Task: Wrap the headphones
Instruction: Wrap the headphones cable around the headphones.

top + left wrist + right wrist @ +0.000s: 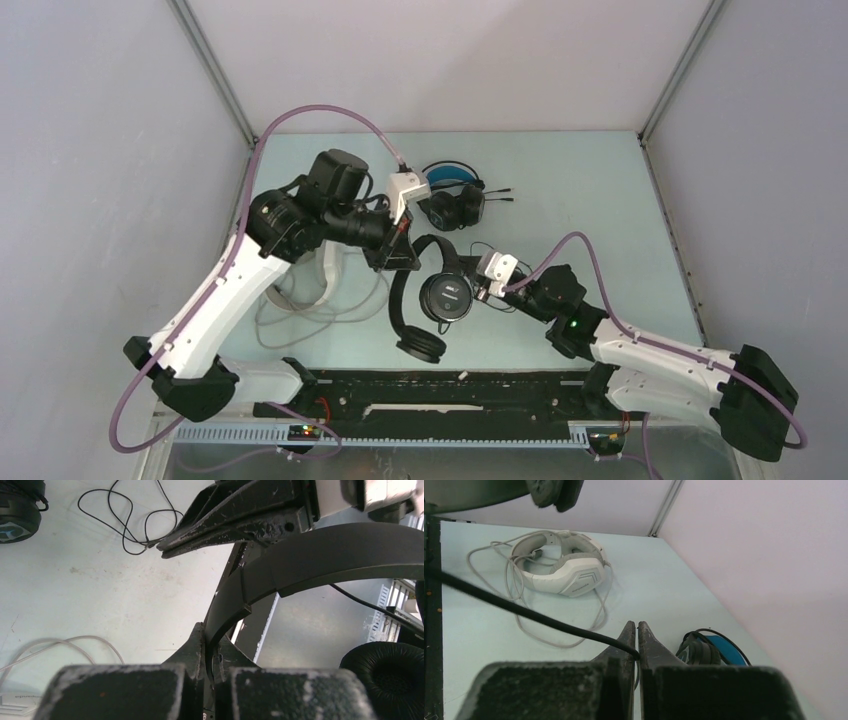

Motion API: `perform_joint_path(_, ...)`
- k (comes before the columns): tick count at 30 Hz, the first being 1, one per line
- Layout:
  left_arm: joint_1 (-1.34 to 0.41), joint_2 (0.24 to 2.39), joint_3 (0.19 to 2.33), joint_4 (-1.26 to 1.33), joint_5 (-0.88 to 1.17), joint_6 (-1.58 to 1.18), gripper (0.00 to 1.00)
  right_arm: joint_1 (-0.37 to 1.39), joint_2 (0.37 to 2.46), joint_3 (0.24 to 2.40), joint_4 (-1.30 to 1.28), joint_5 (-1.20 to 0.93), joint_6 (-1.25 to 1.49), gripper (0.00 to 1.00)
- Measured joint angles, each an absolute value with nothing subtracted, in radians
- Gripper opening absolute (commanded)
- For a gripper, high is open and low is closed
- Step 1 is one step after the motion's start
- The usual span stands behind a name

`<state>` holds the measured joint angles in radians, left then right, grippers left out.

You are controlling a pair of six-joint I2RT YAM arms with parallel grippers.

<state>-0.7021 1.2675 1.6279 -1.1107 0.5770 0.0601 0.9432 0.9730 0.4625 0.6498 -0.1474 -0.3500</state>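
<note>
The all-black headphones (pixel 446 298) hang mid-table. My left gripper (pixel 400 247) is shut on their headband (pixel 325 555), which is pinched between the jaws low in the left wrist view; one ear pad (pixel 392 675) shows at the lower right. My right gripper (pixel 487 290) sits just right of the upper ear cup and is shut on the thin black cable (pixel 524 612), which runs in from the left to the closed jaws. The blue-banded pair (pixel 455 200) lies further back. The white pair (pixel 561 567) lies at the left, largely hidden under my left arm in the top view.
The white pair's cable (pixel 300 315) sprawls loose on the table at the left. The blue pair's black cable (pixel 130 520) lies in loops, with plugs (pixel 500 194) pointing right. A black rail (pixel 450 385) runs along the near edge, and walls enclose the table.
</note>
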Motion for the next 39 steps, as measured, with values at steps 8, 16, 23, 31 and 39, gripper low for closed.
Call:
perform_joint_path(8,-0.727,1.267,1.605,-1.139,0.445,0.097,0.0,0.918,0.925,0.488,0.555,-0.155,-0.346,0.0)
perform_joint_path(16,-0.846,1.306,1.56,-1.197,0.158,0.155,0.0,0.905,0.876,0.59,0.368,-0.153,-0.25,0.0)
perform_joint_path(23,-0.877,1.362,1.555,-1.2,-0.076,0.173,0.0,0.905,0.896,0.76,0.079,-0.172,-0.1,0.0)
perform_joint_path(31,-0.899,1.358,1.513,-1.15,-0.209,0.184,0.0,0.901,0.964,0.955,-0.252,-0.258,0.109,0.0)
perform_joint_path(39,-0.899,1.342,1.471,-1.095,-0.239,0.177,0.0,0.898,1.034,1.133,-0.521,-0.274,0.256,0.0)
